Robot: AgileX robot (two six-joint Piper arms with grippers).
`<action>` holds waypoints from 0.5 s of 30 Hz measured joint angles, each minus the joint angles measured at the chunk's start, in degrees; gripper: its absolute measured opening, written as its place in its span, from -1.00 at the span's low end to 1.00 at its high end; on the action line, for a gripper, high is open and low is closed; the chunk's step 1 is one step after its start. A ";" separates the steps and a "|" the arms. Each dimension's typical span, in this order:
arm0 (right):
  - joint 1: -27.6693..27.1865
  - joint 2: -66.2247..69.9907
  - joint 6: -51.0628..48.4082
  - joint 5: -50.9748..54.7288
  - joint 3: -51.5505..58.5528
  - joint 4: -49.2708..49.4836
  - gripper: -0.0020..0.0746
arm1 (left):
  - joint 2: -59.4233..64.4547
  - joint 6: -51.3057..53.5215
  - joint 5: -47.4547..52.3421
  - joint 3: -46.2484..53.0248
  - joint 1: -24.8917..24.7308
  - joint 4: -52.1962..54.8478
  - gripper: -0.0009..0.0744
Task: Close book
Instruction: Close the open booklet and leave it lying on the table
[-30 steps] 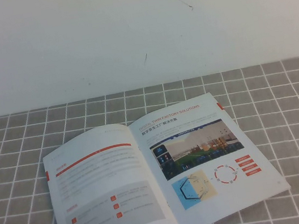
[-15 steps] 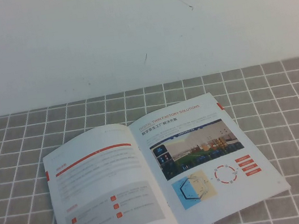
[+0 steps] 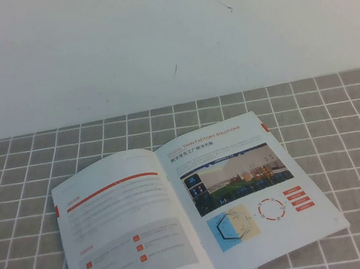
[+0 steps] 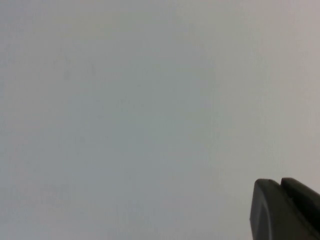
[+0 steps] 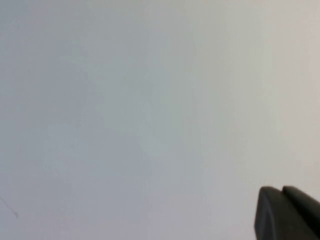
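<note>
The book (image 3: 192,208) lies open and face up at the near edge of the table (image 3: 344,121), about the middle of that edge and a little toward the left. Its near left corner runs out of the high view. It sits turned on the surface, so the spine runs from the near edge back toward the far edge at a slight slant. Both pages lie almost flat, with a gentle hump along the fold. The left page is mostly white, with a red rule near its top and a grey block of small red markers lower down. The right page carries a red heading, a dark picture beneath it, and below that a hexagon drawing, a red ring and some red labels. The table is grey, crossed by white lines in a grid, and bare cloth shows to the right of the book and behind it up to the far edge. Past that edge rises a plain white wall (image 3: 151,42) with two thin dark marks on it. The left gripper (image 4: 285,210) shows only as a dark tip in its own wrist camera, against blank white. I can't make out whether it is spread or closed. The right gripper (image 5: 287,212) shows the same way, and its state is just as unreadable.
</note>
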 joint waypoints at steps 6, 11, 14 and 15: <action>0.00 14.85 1.31 21.79 -15.86 2.05 -0.95 | 12.90 1.61 17.71 -12.58 0.00 3.13 -0.99; 0.00 28.45 -16.93 32.13 -24.34 19.78 -0.95 | 22.65 1.61 22.20 -16.57 0.00 -3.61 -0.99; 0.00 37.16 -31.33 37.81 -26.53 33.31 -0.95 | 27.82 2.18 23.84 -16.70 0.00 -7.11 -0.99; 0.00 39.48 -35.64 39.12 -26.88 37.74 -0.95 | 29.87 2.99 25.07 -16.96 0.00 -8.09 -0.99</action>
